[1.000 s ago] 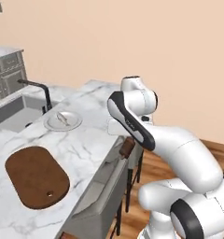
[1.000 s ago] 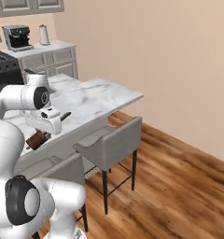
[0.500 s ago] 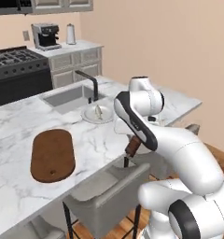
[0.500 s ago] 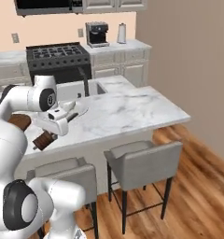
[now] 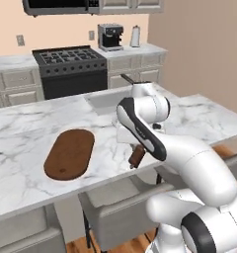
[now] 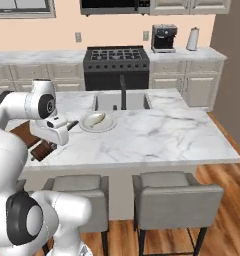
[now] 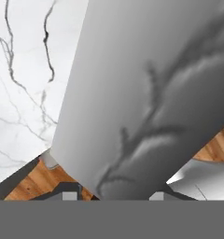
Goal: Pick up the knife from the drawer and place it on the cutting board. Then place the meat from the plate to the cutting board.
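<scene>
Fingers (image 5: 137, 154) grip the knife (image 5: 136, 158), it seems; cutting board (image 5: 70, 153) lies apart.

tabletop (image 5: 21, 143): white marble with grey veins, smooth, polished
cutting board (image 5: 70, 153): dark brown wood, matt
knife (image 5: 136, 157): handle dark reddish-brown, wood-like, dull
plate (image 6: 108, 125): pale grey-white, smooth, ceramic-looking
meat (image 6: 93, 119): pale, soft matt
floor (image 6: 222, 200): warm brown wood planks, slight sheen
stools (image 6: 174, 195): grey, matt upholstery
stove (image 6: 117, 54): black, metal grates
</scene>
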